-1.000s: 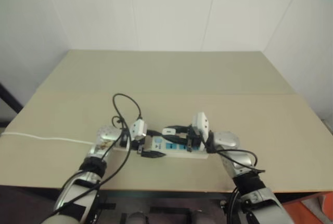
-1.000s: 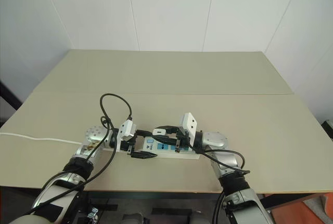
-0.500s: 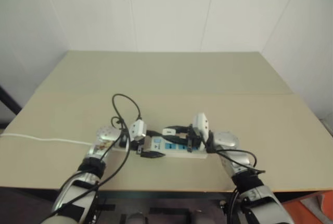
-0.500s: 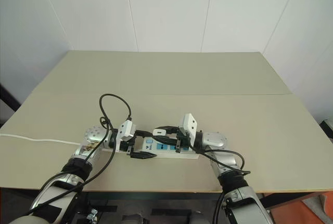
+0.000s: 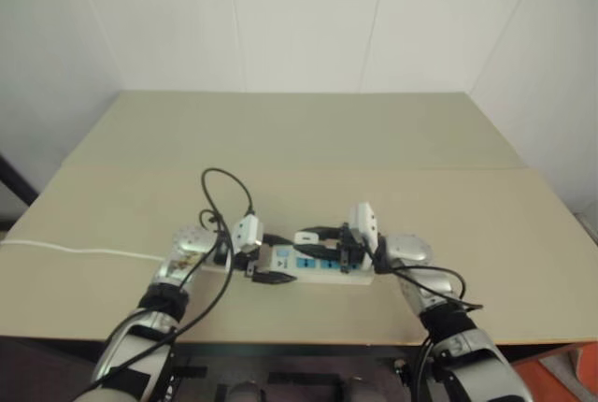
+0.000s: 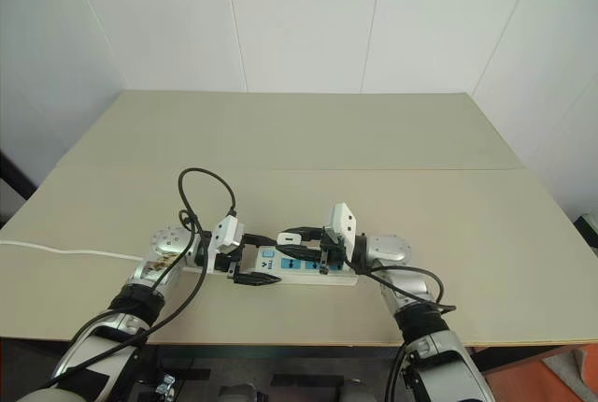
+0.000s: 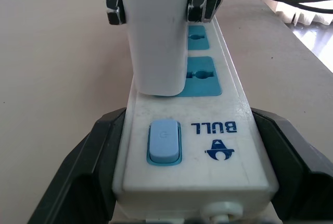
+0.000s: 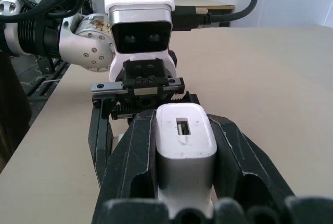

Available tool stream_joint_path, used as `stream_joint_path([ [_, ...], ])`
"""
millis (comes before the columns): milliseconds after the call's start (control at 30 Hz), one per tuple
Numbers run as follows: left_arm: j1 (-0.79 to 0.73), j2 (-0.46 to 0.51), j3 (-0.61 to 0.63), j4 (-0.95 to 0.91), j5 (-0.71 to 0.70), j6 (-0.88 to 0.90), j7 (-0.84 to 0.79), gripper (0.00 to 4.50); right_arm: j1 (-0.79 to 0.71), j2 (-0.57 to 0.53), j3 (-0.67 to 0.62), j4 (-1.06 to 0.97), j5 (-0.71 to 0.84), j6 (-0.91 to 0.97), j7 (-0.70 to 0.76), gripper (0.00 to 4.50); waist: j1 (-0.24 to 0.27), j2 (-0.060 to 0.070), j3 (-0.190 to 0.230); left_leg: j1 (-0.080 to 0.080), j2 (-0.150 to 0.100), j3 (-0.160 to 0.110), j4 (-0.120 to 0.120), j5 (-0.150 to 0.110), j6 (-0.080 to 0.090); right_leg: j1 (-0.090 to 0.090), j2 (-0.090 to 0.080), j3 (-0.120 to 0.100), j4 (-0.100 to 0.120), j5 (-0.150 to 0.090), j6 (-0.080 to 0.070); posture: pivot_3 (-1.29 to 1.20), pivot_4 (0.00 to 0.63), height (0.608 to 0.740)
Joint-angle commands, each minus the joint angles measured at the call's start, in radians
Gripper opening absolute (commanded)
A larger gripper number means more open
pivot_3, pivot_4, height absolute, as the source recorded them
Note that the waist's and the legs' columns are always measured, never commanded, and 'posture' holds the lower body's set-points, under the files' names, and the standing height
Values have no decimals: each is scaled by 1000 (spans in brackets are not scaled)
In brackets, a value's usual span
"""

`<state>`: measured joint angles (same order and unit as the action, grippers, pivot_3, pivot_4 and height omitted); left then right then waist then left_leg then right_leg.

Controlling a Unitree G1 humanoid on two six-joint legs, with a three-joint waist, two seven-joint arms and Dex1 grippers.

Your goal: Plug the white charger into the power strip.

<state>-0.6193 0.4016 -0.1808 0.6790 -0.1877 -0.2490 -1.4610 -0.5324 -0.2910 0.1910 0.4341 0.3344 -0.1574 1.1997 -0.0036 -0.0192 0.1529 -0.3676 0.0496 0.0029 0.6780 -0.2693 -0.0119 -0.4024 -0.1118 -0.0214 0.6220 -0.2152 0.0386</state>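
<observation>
The power strip (image 6: pixel 291 271) lies near the table's front edge, its blue socket faces (image 7: pixel 200 73) pointing up. My left gripper (image 7: pixel 187 127) is shut on the strip's switch end, one black finger (image 7: pixel 88 166) against each long side. The white charger (image 7: pixel 155 31) stands upright with its base on a socket face beside the blue switch (image 7: pixel 164 140); its prongs are hidden. My right gripper (image 8: pixel 183 122) is shut on the white charger (image 8: pixel 186 153), holding it from the opposite side, above the strip.
A thin white cord (image 6: pixel 65 251) runs from the strip's left end off the table's left side. A black cable (image 6: pixel 201 187) loops above my left wrist. The beige table (image 6: pixel 374 140) stretches far back toward the white walls.
</observation>
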Motion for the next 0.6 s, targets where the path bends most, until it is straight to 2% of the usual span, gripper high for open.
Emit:
stream_joint_path([
  [33, 34, 49, -16, 5, 35, 12, -20, 3286, 32, -86, -27, 105, -67, 17, -11, 1156, 0, 0, 0, 0, 0, 0, 0, 0, 0, 0, 0, 0, 0, 0, 0, 0, 150, 740],
  [600, 37, 44, -24, -5, 35, 13, -10, 3286, -66, -35, 87, 131, -137, 56, -10, 1156, -13, 0, 0, 3, 0, 0, -1, 0, 0, 0, 1, 1, 2, 0, 0, 0, 150, 740],
])
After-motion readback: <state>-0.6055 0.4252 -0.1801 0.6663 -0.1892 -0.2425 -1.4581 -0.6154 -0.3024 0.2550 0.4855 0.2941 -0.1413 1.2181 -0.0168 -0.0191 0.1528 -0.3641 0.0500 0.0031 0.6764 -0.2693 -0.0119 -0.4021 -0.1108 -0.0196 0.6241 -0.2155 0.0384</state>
